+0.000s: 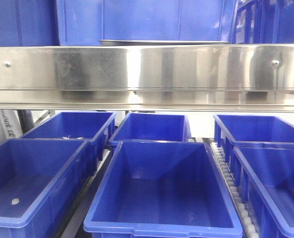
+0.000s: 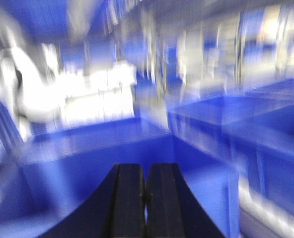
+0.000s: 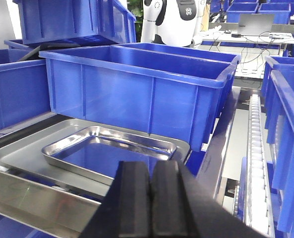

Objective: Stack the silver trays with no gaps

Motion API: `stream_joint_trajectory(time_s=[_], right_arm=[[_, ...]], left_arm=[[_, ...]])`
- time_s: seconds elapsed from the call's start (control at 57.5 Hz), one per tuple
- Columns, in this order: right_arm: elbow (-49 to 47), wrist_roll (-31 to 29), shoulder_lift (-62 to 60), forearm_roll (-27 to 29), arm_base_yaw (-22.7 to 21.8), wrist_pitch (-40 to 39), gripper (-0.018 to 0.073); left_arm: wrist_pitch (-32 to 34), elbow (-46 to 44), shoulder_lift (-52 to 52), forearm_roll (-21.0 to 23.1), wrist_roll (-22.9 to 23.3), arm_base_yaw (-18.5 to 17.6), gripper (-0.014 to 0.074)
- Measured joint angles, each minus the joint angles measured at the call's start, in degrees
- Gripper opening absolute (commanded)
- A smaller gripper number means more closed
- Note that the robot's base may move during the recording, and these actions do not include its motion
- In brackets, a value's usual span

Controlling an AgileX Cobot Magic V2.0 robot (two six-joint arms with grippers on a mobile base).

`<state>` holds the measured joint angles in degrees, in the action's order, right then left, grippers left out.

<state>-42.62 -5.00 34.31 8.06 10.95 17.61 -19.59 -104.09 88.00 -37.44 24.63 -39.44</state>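
While my black right tool [image 3: 150, 171] and black left tool [image 2: 146, 171] are both pressed together on nothing, the silver trays [image 3: 87, 144] lie on the steel shelf [image 3: 33, 198].
The small shiny stainless-steel rectangular tray [image 3: 110, 151] rests inside the wider, duller silver flat tray [image 3: 18, 151], just in front of a deep blue plastic bin [image 3: 137, 94]. I judge both light, stiff and slippery, apt to skate on each other. I would pinch the thin raised rim on the near long side, since the flat floor offers nothing to grip.
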Motion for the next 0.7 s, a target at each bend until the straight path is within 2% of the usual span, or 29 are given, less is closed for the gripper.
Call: stream_joint_trajectory(time_s=[0.122, 0.295, 0.695], right_arm=[[0.00, 0.00, 0.00, 0.00, 0.00, 0.00, -0.0078], [0.00, 0.00, 0.00, 0.00, 0.00, 0.04, -0.0078], [0.00, 0.00, 0.00, 0.00, 0.00, 0.04, -0.0078]], left_arm=[[0.67, 5.12, -2.45, -1.04, 0.00, 0.00, -0.0006], [5.22, 13.69, -4.35, -1.03, 0.00, 0.00, -0.0006], [3.66, 14.53, -4.35, -1.14, 0.00, 0.00, -0.0006]])
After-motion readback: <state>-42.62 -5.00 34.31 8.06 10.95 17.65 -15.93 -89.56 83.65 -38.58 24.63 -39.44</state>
